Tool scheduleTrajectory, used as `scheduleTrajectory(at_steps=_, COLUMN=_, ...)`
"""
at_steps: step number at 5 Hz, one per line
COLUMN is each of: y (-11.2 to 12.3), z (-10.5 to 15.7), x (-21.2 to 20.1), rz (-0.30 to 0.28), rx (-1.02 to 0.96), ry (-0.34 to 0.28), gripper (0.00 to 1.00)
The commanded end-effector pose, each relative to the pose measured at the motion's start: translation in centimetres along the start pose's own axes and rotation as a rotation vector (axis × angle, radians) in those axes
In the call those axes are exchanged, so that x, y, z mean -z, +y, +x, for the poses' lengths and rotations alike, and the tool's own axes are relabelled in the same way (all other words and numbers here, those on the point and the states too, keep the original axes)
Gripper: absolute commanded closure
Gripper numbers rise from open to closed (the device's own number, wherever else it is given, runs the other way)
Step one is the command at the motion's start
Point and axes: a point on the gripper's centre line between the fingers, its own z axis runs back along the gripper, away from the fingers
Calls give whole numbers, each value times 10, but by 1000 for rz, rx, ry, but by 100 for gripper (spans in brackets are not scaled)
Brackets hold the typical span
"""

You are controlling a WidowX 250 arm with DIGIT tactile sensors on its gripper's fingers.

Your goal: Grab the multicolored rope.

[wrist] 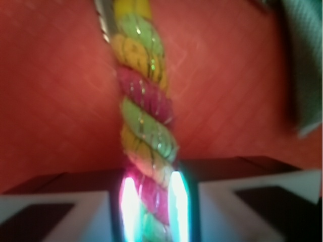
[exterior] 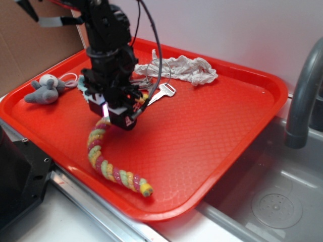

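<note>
The multicolored rope (exterior: 107, 161) is a fuzzy twisted cord of pink, yellow and green strands, curving across the red tray (exterior: 212, 126) toward its near edge. My gripper (exterior: 118, 120) stands low over the rope's upper end. In the wrist view the rope (wrist: 144, 106) runs straight up the middle of the frame, and its near part sits squeezed between the two glowing pads (wrist: 130, 206) of the gripper (wrist: 154, 209), shut on it. The rope's far end is hidden behind the gripper body in the exterior view.
A crumpled white rag (exterior: 179, 68) lies at the tray's back. A silver key (exterior: 161, 93) rests just right of the gripper. A grey stuffed mouse (exterior: 45, 89) lies at the left. A grey faucet (exterior: 303, 96) and a sink (exterior: 272, 201) are at the right.
</note>
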Motion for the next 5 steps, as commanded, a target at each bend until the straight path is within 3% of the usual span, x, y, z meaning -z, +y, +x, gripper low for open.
scheduleTrajectory(at_steps=1, y=-12, z=3, x=-91, rz=-35, rx=125, ry=-59, gripper=100)
scheduleTrajectory(at_steps=2, y=-4, z=3, x=-131, rz=-64, rx=185, ry=-45, gripper=100)
scheduleTrajectory(at_steps=4, y=13, z=-11, x=-176, rz=-88, rx=139, ry=-112, gripper=100)
scheduleTrajectory(at_steps=5, y=12, z=-8, x=-177, rz=-54, rx=206, ry=-56, gripper=100)
